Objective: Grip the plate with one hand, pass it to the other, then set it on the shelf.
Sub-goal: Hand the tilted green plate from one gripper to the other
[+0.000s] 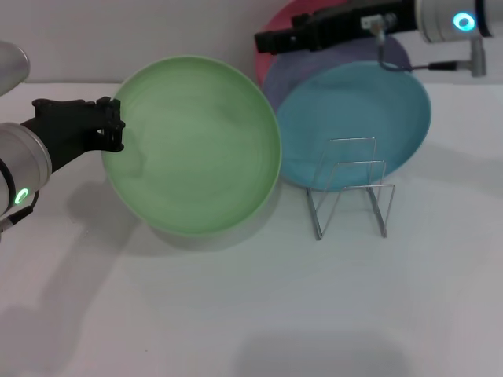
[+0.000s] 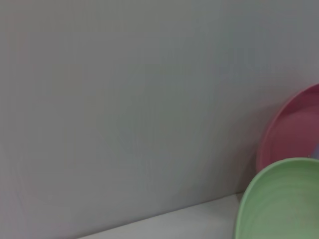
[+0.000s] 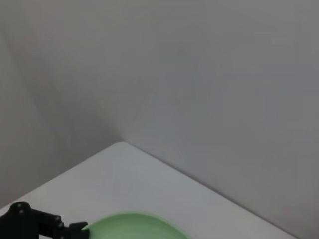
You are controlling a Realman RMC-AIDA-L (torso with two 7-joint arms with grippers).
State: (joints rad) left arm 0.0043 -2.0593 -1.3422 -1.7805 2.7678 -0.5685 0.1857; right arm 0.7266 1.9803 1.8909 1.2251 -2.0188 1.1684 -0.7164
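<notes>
The light-green plate [image 1: 196, 145] is held up off the table, tilted with its face toward me. My left gripper [image 1: 114, 126], on the green-lit arm, is shut on the plate's left rim. The plate also shows in the left wrist view [image 2: 284, 199] and in the right wrist view [image 3: 134, 226], where the left gripper [image 3: 75, 230] appears at its rim. My right gripper [image 1: 266, 41], on the cyan-lit arm, hangs high at the back, above and to the right of the plate's upper edge and apart from it. The silver wire shelf [image 1: 350, 188] stands on the table with its front slots empty, right of the plate.
A turquoise plate [image 1: 369, 118] stands in the back of the shelf, with a lavender plate [image 1: 314, 63] and a pink plate [image 1: 287, 20] behind it against the wall. The pink plate also shows in the left wrist view [image 2: 294, 129]. White table [image 1: 251, 314] stretches toward me.
</notes>
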